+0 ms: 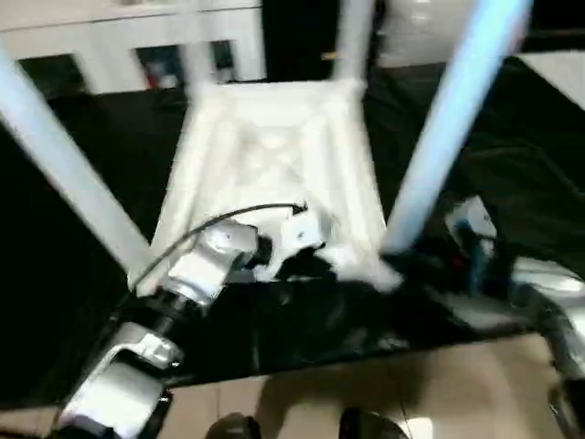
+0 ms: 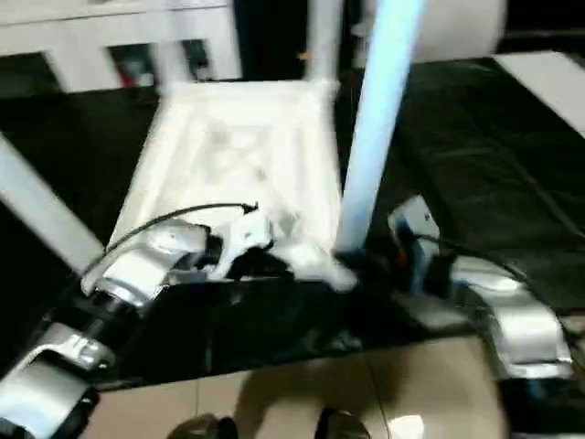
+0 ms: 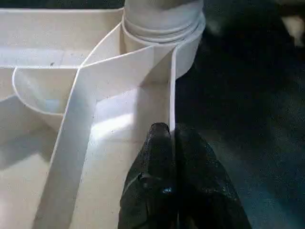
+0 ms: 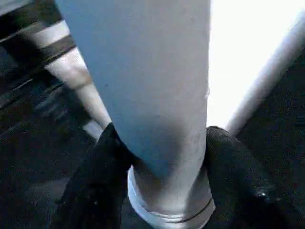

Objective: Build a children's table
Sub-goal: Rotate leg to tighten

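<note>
Right gripper (image 4: 162, 191): its two black fingers (image 4: 95, 186) clamp the near-right leg (image 2: 375, 119) low down, just above the collar where the tube enters its socket.
Left gripper (image 3: 172, 157): pinched narrow on the thin outer wall of the table top (image 1: 274, 155), one finger on each side of the rim, close to the near-right corner socket (image 3: 162, 28).
Table top: lies upside down on the black-covered worktable (image 2: 512, 155), ribs up, its near edge by the worktable's near edge.
Legs: near-left leg (image 1: 64, 165) and far-right leg (image 1: 352, 41) stand up from their corners; the far-left corner has one too.
Step in hand: seating the near-right leg, judging by both holds, with the left bracing the top.
Next move: let go of the leg with the right gripper and grip it anew, keeping the rim held so the top doesn't slide.
Sockets as holders: the near-right one has a leg in it; whether it is fully home I cannot tell.
</note>
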Robot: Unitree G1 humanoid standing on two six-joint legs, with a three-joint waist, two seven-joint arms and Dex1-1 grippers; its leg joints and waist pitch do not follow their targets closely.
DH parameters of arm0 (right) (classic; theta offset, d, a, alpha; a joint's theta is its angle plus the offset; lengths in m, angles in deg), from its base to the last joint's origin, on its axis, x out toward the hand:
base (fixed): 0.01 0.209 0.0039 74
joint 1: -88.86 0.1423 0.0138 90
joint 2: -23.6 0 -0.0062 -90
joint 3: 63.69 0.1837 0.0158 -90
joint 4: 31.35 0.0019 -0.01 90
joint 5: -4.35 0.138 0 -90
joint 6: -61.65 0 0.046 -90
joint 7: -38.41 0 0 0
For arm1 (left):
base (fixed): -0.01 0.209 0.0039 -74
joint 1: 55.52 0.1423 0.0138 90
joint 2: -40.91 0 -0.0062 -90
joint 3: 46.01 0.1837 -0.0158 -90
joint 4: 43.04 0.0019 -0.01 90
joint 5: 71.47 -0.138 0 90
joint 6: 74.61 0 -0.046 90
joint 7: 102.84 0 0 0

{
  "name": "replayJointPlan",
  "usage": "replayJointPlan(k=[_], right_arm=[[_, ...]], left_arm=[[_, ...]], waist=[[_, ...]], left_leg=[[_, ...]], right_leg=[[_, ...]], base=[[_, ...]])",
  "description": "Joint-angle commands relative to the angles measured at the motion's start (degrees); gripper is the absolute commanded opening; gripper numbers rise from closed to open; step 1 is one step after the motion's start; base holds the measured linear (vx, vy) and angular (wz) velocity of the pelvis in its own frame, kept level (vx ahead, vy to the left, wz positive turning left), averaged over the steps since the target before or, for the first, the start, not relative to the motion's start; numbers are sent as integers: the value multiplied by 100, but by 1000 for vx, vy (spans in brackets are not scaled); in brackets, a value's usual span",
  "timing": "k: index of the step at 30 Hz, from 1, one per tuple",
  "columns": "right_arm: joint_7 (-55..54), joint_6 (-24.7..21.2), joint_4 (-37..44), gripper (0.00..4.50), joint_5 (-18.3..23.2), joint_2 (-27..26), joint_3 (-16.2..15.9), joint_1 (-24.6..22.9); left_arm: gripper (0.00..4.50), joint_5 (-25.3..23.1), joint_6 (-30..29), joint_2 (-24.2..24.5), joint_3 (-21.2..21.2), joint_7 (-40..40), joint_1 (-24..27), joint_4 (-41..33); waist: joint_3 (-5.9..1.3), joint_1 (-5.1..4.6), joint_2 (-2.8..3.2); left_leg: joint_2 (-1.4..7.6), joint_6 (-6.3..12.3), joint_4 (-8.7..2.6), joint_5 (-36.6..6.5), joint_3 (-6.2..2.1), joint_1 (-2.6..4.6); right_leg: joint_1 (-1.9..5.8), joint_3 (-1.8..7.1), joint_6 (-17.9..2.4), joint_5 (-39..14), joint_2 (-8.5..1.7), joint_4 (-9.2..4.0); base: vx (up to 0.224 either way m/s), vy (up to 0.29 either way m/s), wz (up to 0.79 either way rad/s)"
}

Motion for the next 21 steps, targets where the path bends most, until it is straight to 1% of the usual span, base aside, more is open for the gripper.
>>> replayJointPlan(k=[1, 2, 4, 5, 6, 7, 8, 9, 11, 12, 13, 14, 15, 16, 18, 19, 20, 21], right_arm=[[-940, -385, -5, 203, -221, -473, -186, 146], [-1195, -470, -23, 203, -280, -608, -133, 175], [-1895, -466, -120, 203, -593, -862, -80, 238], [-2033, -232, -215, 203, -456, -1070, 6, 243], [-2046, -181, -216, 203, -395, -1132, 38, 237], [-2061, -157, -212, 254, -368, -1169, 57, 233], [-1985, -221, -132, 267, -284, -1178, 60, 210], [-1925, -276, -55, 267, -243, -1172, 51, 187], [-1777, -285, 44, 286, -179, -1116, 48, 139], [-1736, -321, 113, 302, -167, -1113, 64, 118], [-1689, -328, 159, 302, -163, -1084, 68, 100], [-1669, -331, 179, 315, -161, -1072, 70, 93], [-1569, -316, 226, 321, -158, -1000, 60, 65], [-1345, -226, 242, 331, -137, -762, 20, 2], [-973, -118, 177, 351, -66, -433, 34, -35], [-905, -102, 165, 359, -51, -382, 41, -39], [-644, 8, 107, 376, -33, -166, 70, -49], [-204, 227, 34, 376, -19, 151, 71, -69]], left_arm=[[0, 107, -212, -505, 99, 465, 27, -66], [0, 88, -280, -607, 61, 655, 20, -42], [0, 60, -354, -852, -23, 1073, 5, 34], [0, 42, -353, -1037, -19, 1253, 4, 72], [0, 39, -372, -1083, -15, 1280, 9, 64], [0, 39, -388, -1110, -13, 1296, 12, 56], [0, 32, -347, -1101, 3, 1261, 5, 41], [0, 12, -338, -1087, 13, 1234, 5, 13], [0, -9, -292, -1013, 47, 1123, 25, -36], [0, -26, -274, -973, 71, 1083, 41, -71], [0, -40, -259, -937, 84, 1065, 54, -89], [0, -46, -252, -921, 90, 1058, 59, -97], [0, -60, -211, -864, 99, 1022, 74, -113], [0, -69, -119, -728, 104, 918, 95, -112], [0, -72, 50, -539, 123, 705, 93, -68], [0, -73, 81, -507, 128, 666, 91, -59], [0, -62, 213, -390, 134, 506, 82, -31], [0, -15, 411, -230, 159, 203, 80, -17]], waist=[[-325, 18, -133], [-338, -14, -140], [-334, -52, -141], [-333, -65, -100], [-351, -75, -109], [-364, -66, -115], [-357, -66, -97], [-359, -63, -91], [-358, -57, -90], [-354, -47, -94], [-362, -38, -92], [-357, -32, -95], [-360, -4, -93], [-365, 7, -97], [-386, 42, -79], [-393, 47, -85], [-416, 61, -81], [-436, 73, -83]], left_leg=[[225, 385, -425, -1027, -186, -50], [221, 401, -419, -1042, -177, -19], [219, 464, -422, -1022, -161, -1], [220, 492, -427, -1009, -165, -2], [235, 567, -429, -959, -161, -9], [239, 612, -432, -924, -155, -2], [252, 694, -447, -860, -163, -24], [271, 760, -455, -854, -166, -26], [280, 789, -453, -883, -158, -16], [275, 801, -456, -861, -155, -30], [274, 812, -453, -833, -153, -23], [272, 822, -454, -819, -150, -27], [274, 843, -457, -747, -150, -25], [276, 845, -457, -718, -152, -27], [287, 920, -446, -609, -151, -28], [287, 949, -440, -576, -150, -34], [295, 1040, -420, -382, -144, -42], [295, 1073, -409, -303, -147, -43]], right_leg=[[352, 229, -352, -3307, -388, -617], [327, 234, -351, -3273, -383, -634], [300, 246, -390, -3178, -370, -647], [311, 243, -402, -3108, -374, -637], [321, 253, -436, -2933, -380, -629], [323, 259, -464, -2826, -378, -626], [332, 274, -542, -2605, -369, -597], [340, 284, -620, -2445, -372, -573], [336, 299, -699, -2349, -388, -563], [355, 304, -709, -2327, -391, -554], [356, 306, -720, -2300, -394, -550], [355, 309, -719, -2295, -395, -552], [361, 311, -730, -2263, -399, -547], [371, 312, -720, -2240, -396, -540], [380, 316, -752, -2045, -397, -521], [387, 320, -770, -1965, -397, -510], [388, 326, -900, -1625, -400, -463], [392, 322, -943, -1501, -395, -443]], base=[[0, 0, 0], [0, 0, 0], [0, 0, 0], [0, 0, 0], [0, 0, 0], [0, 0, 0], [0, 0, 0], [0, 0, 0], [0, 0, 0], [0, 0, 0], [0, 0, 0], [0, 0, 0], [0, 0, 0], [0, 0, 0], [0, 0, 0], [0, 0, 0], [0, 0, 0], [0, 0, 0]])
